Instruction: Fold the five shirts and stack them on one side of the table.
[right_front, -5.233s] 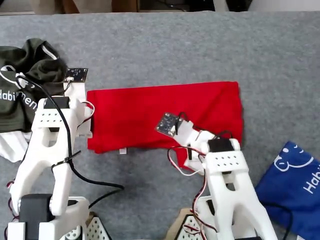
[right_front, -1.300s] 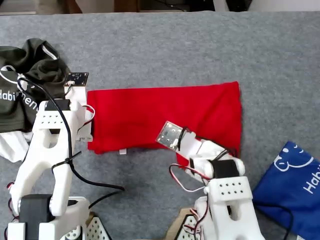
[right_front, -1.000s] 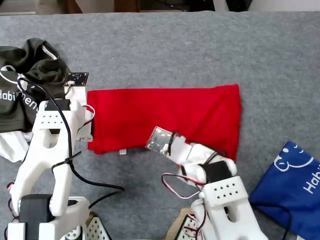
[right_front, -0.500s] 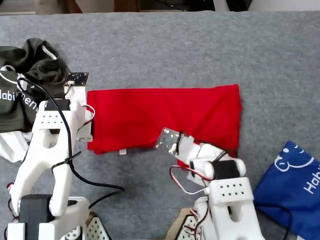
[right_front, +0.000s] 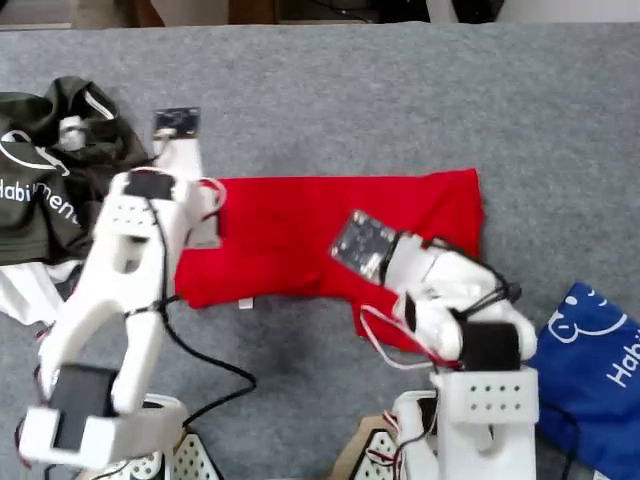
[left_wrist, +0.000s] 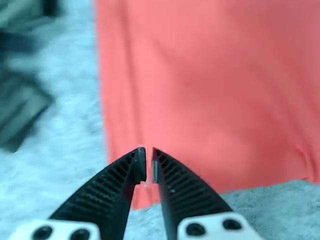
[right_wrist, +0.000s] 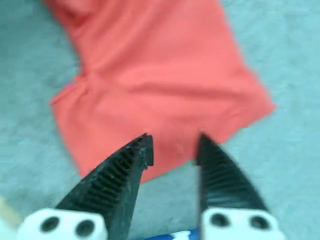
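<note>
Folding looks barely started: the red shirt lies half-folded beneath the closed, empty left gripper and the open right gripper; a dark shirt beside the left one lies crumpled.

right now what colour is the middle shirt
The shirt is plain red; high view shows it best.

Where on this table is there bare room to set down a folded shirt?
Bare table runs along the far edge beyond the red shirt, and to its right, beyond the blue shirt. Crowded: the left side with the dark green shirt, and the near edge with both arms.
</note>
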